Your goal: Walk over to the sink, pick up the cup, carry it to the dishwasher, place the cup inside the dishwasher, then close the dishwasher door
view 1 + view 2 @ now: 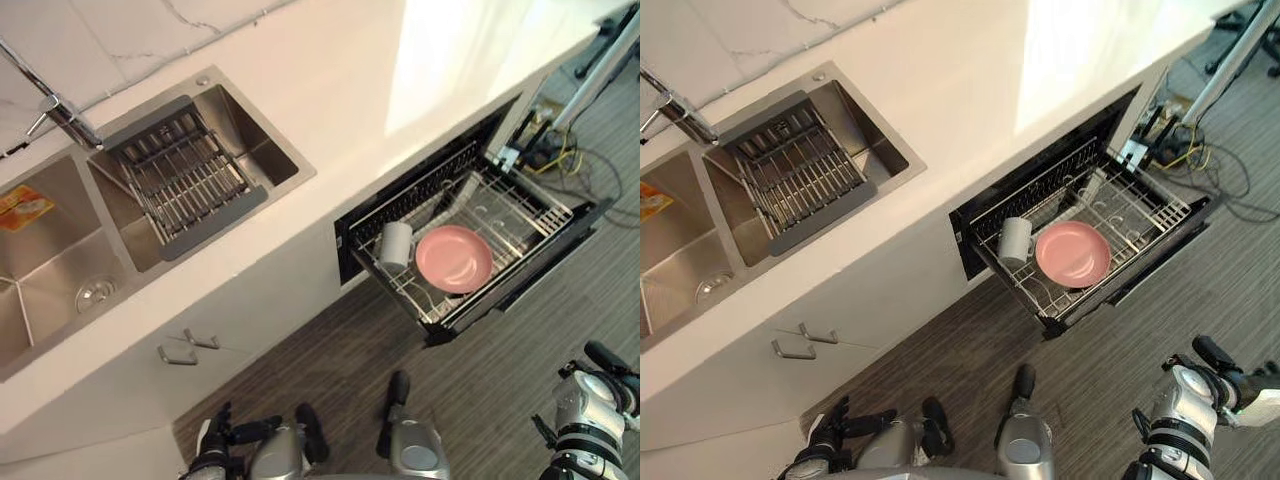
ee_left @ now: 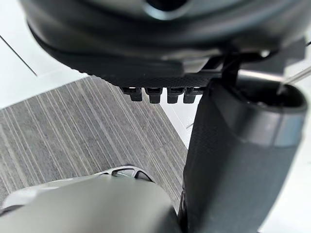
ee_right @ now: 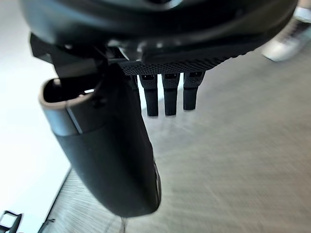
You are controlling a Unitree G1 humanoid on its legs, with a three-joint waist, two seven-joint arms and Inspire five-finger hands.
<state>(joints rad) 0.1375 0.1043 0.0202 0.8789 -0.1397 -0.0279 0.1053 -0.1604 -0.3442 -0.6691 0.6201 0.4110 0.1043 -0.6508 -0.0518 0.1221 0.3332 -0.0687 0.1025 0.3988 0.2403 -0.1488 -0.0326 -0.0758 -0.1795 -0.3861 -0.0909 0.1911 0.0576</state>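
Cup (image 1: 396, 244) stands in the rack (image 1: 512, 218). Left hand (image 2: 146, 58) and right hand (image 3: 165, 53) hang released, empty. Next: push the dishwasher door (image 1: 520, 278) shut.

Your left hand (image 2: 146, 43): dark, near-black shell, glossy on top, w/ a strip of fine dotted grip texture along its edge. Its fingers (image 2: 153, 94) are short, blocky black tips set in a row. Its thumb (image 2: 228, 165) is a thick matte-black cylinder, finely textured, w/ a smooth grey band round the rim. Your right hand (image 3: 160, 29) looks much the same: dark shell & dotted strip, slim squared black fingers (image 3: 168, 97), fat rounded thumb (image 3: 109, 165) w/ a tan-edged collar at its base. From the head cam you see the right arm (image 1: 1180, 415) as a silver-grey ribbed cylinder w/ black fittings.
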